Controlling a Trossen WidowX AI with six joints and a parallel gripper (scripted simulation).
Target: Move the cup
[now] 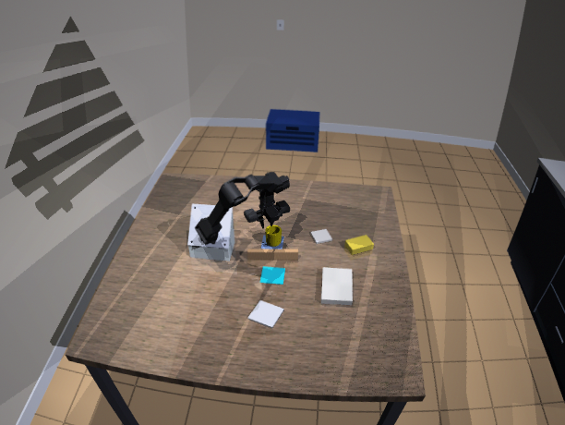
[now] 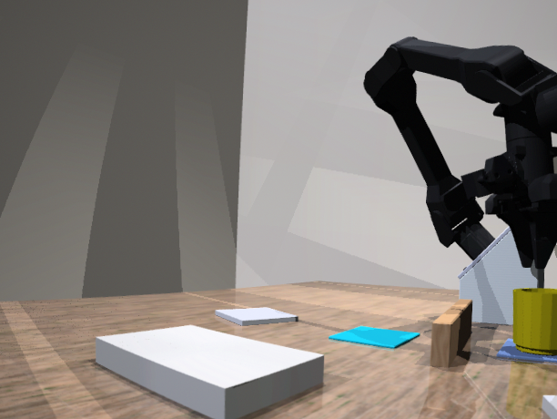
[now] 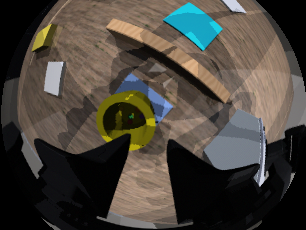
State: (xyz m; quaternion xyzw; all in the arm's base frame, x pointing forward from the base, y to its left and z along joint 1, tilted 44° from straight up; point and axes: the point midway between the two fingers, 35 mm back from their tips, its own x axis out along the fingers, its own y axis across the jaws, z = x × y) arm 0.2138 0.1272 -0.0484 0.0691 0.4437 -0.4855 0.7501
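Note:
A yellow cup (image 1: pixel 273 236) (image 2: pixel 533 321) (image 3: pixel 150 121) stands upright on the blue pad (image 1: pixel 265 245) (image 2: pixel 506 351) (image 3: pixel 163 106). Small marbles (image 3: pixel 131 117) show dimly inside it in the wrist view. The cyan pad (image 1: pixel 272 275) (image 2: pixel 374 337) (image 3: pixel 194 26) is bare, on the other side of the wooden bar (image 1: pixel 272 254) (image 2: pixel 443 342) (image 3: pixel 170 54). My gripper (image 1: pixel 268 225) (image 2: pixel 534 268) (image 3: pixel 149 141) points down, partly open and empty. Its fingertips are just above the cup's rim level, beside the cup's opening in the wrist view.
The wooden bar stands between the two pads. A white box (image 1: pixel 337 285) (image 2: pixel 196 355), a white tile (image 1: pixel 266 313) (image 2: pixel 257 315), a smaller white tile (image 1: pixel 321 236) (image 3: pixel 54 78) and a yellow block (image 1: pixel 359 245) (image 3: pixel 45 38) lie around. My base block (image 1: pixel 210 252) stands beside the blue pad.

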